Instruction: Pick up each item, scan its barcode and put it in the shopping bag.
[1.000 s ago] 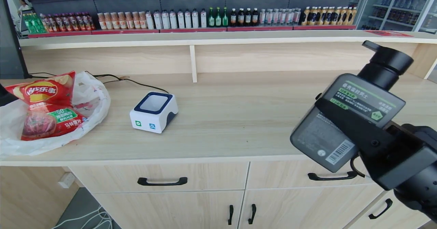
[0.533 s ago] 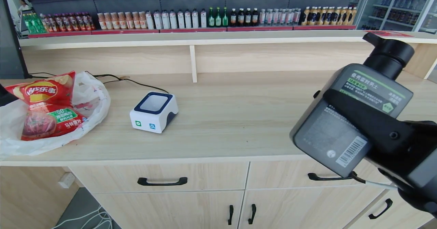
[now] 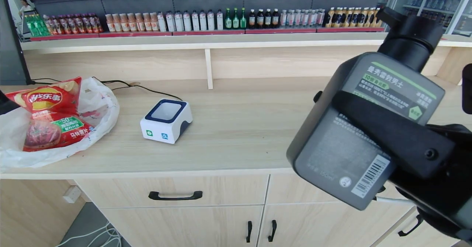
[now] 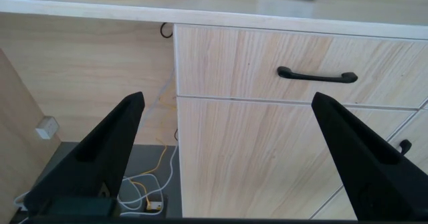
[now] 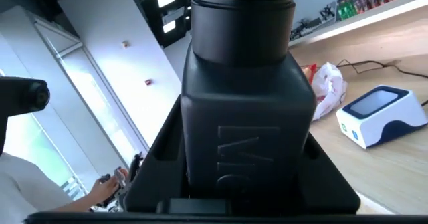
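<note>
Slanting across the right side of the head view, the pump bottle [image 3: 332, 155] is held in the air over the front edge of the desk [image 3: 239, 129]. Its long axis runs from the base, low and toward the left, up to the black pump cap [image 3: 409, 37], high and toward the right by the far shelves. The right pincer [image 5: 242, 160] grips it across the body, one finger on each flat side. The bottle is dark grey and squarish, with a green-edged label and a white barcode [image 3: 370, 177] near the base, facing the head camera.

A white plastic shopping bag [image 3: 105, 110] lies open on the desk's left end with a red bag of crisps [image 3: 48, 118] inside. The white-and-blue barcode scanner [image 3: 166, 121] sits just beside the bag, well apart from the bottle. The left pincer [image 4: 227, 100] hangs low before the drawer fronts, its fingers spread wide and holding nothing.
</note>
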Robot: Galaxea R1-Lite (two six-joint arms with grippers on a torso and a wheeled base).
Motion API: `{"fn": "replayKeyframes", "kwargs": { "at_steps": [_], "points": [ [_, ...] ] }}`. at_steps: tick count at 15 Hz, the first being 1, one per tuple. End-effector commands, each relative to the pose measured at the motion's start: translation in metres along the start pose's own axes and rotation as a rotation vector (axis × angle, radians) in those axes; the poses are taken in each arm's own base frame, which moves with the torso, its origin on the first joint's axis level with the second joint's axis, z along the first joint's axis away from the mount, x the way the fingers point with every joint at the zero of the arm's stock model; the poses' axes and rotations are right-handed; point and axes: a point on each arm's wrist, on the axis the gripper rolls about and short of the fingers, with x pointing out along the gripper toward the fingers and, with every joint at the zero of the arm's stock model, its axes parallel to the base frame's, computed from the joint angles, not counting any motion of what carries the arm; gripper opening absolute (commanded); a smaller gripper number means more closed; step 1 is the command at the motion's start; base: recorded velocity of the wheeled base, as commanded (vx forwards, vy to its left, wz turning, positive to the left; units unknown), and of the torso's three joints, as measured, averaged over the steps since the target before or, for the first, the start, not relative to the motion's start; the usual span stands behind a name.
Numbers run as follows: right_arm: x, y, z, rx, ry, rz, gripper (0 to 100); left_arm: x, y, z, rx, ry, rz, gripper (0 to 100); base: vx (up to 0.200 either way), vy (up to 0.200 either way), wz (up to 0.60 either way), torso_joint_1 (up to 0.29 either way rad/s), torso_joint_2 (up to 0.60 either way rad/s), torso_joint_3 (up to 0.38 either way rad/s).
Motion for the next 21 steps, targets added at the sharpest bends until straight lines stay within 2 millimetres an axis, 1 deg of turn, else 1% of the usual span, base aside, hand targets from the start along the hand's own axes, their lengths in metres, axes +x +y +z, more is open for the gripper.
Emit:
{"fn": "replayKeyframes", "kwargs": {
  "at_steps": [1,4,10,13,14,15,16,17,18,20,21],
  "points": [
    [0.017,-0.011,-0.009,0.006,0.014,-0.006,0,0.000,0.000,0.000,0.000,0.000,0.000,100,0.000,0.000,0.00,0.000,0.00,0.000],
    [0.021,-0.011,-0.009,0.009,0.012,0.005,0,0.000,0.000,0.000,0.000,0.000,0.000,100,0.000,0.000,0.00,0.000,0.00,0.000],
    [0.019,-0.004,-0.002,-0.001,-0.009,0.027,0,0.000,0.000,0.000,0.000,0.000,0.000,100,0.000,0.000,0.00,0.000,0.00,0.000],
    [0.019,-0.005,0.000,-0.051,-0.018,0.021,0,0.000,0.000,0.000,0.000,0.000,0.000,100,0.000,0.000,0.00,0.000,0.00,0.000],
    [0.015,-0.005,0.001,-0.110,-0.022,0.006,0,0.000,0.000,0.000,0.000,0.000,0.000,100,0.000,0.000,0.00,0.000,0.00,0.000],
    [0.014,-0.010,0.003,-0.188,-0.025,-0.019,0,0.000,0.000,0.000,0.000,0.000,0.000,100,0.000,0.000,0.00,0.000,0.00,0.000],
    [0.011,-0.030,0.008,-0.329,-0.026,-0.095,0,0.000,0.000,0.000,0.001,0.000,0.000,100,0.000,0.000,0.00,0.000,0.00,0.000],
    [0.010,-0.040,0.012,-0.397,-0.029,-0.129,0,0.000,0.000,0.000,0.000,0.000,0.000,100,0.000,0.000,0.00,0.000,0.00,0.000],
    [0.005,-0.048,0.021,-0.520,-0.033,-0.159,0,0.000,0.000,0.000,0.000,0.000,0.000,100,0.000,0.000,0.00,0.000,0.00,0.000],
    [-0.011,-0.064,0.027,-0.746,-0.007,-0.285,0,0.000,0.000,0.000,0.000,0.000,0.000,100,0.000,0.000,0.00,0.000,0.00,0.000],
    [-0.030,-0.078,0.034,-0.838,0.013,-0.422,0,0.000,0.000,0.000,0.001,0.000,0.000,100,0.000,0.000,0.00,0.000,0.00,0.000]
  ]
}}
